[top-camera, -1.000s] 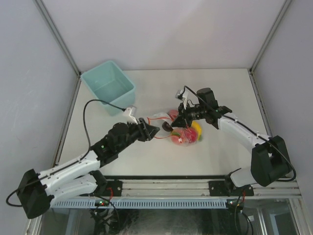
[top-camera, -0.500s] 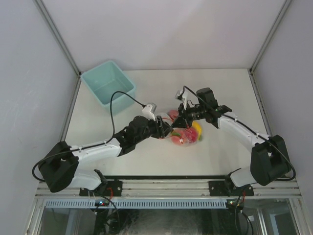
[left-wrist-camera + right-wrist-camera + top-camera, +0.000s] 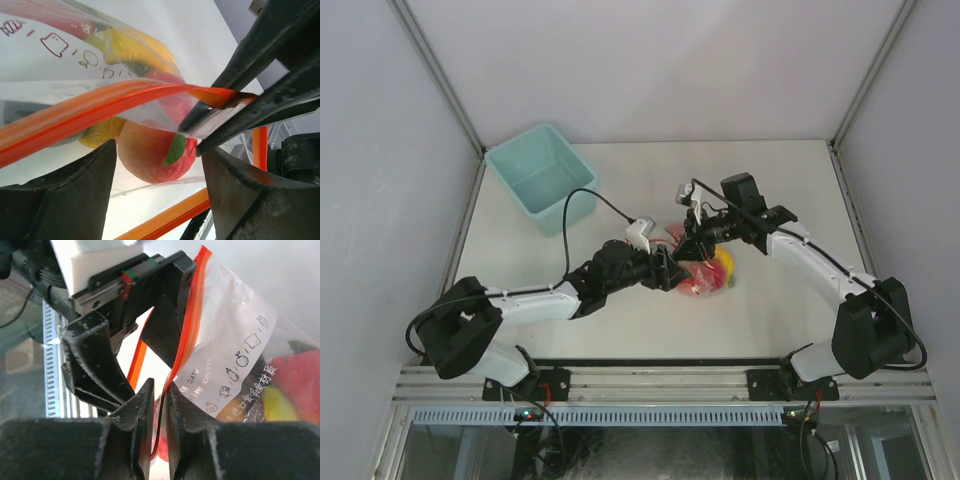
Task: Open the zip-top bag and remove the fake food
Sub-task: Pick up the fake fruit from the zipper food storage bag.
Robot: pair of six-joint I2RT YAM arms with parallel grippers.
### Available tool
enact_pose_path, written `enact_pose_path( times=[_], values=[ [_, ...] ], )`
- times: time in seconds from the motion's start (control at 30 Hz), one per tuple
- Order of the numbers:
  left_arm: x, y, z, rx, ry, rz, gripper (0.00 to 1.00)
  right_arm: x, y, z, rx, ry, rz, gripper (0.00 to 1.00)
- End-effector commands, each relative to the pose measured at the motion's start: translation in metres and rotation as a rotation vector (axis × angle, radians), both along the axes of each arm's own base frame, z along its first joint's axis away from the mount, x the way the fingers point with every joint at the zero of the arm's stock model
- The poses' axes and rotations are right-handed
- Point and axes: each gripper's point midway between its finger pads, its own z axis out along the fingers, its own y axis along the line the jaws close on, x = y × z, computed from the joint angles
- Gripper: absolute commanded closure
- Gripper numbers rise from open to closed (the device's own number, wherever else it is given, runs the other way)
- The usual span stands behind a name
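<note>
**One lip pinched, the other not yet taken**

The zip-top bag (image 3: 704, 274) lies in the middle of the table (image 3: 780, 180), between our two arms and well apart from the teal bin (image 3: 540, 175). Our right fingers (image 3: 131, 427) are closed almost tight on the orange zip strip (image 3: 100, 107) near one corner. Our left fingers (image 3: 60, 200) stand wide open and hold nothing, straddling the bag's mouth with the fake food (image 3: 152, 155) bulging just beyond.

We judge the film thin, crinkly and slippery, light apart from its load. The stiffer strip is the place to grip, and only the opposite lip, not both layers. Open table lies all round for pulling apart. The only crowding is between the two sets of fingers.
</note>
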Motion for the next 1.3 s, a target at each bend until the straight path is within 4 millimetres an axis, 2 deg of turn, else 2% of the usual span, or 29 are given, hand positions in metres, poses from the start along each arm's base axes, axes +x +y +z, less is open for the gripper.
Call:
enact_pose_path(
  times=[0.0,0.1,0.2,0.33,0.5,0.67,0.83,0.93,1.27],
  values=[
    [-0.001,-0.014,0.017,-0.047,-0.06,-0.063,0.28,-0.008,-0.012,0.024,-0.027,-0.218,0.14,0.82],
    [-0.002,-0.015,0.011,-0.043,-0.055,-0.076,0.27,-0.011,-0.03,0.026,-0.068,-0.308,0.172,0.73],
    [-0.003,-0.016,0.007,-0.047,-0.055,-0.086,0.27,-0.013,-0.043,0.029,-0.071,-0.33,0.173,0.68],
    [-0.002,-0.016,0.002,-0.052,-0.07,-0.087,0.27,-0.006,-0.058,0.021,-0.125,-0.343,0.165,0.67],
    [-0.003,-0.016,-0.005,-0.064,-0.102,-0.099,0.27,0.001,-0.067,-0.001,-0.213,-0.284,0.165,0.68],
    [-0.009,-0.013,-0.009,-0.051,-0.225,-0.141,0.24,0.008,-0.064,-0.018,-0.27,-0.166,0.151,0.85],
    [-0.012,-0.012,-0.02,-0.005,-0.277,-0.172,0.22,0.009,-0.056,-0.049,-0.384,-0.045,0.189,1.0],
    [-0.013,-0.01,-0.026,0.031,-0.311,-0.17,0.2,0.005,-0.05,-0.058,-0.397,0.044,0.204,1.0],
    [-0.03,-0.011,-0.053,0.103,-0.38,-0.172,0.09,-0.006,-0.039,-0.077,-0.426,0.143,0.244,1.0]
  ],
)
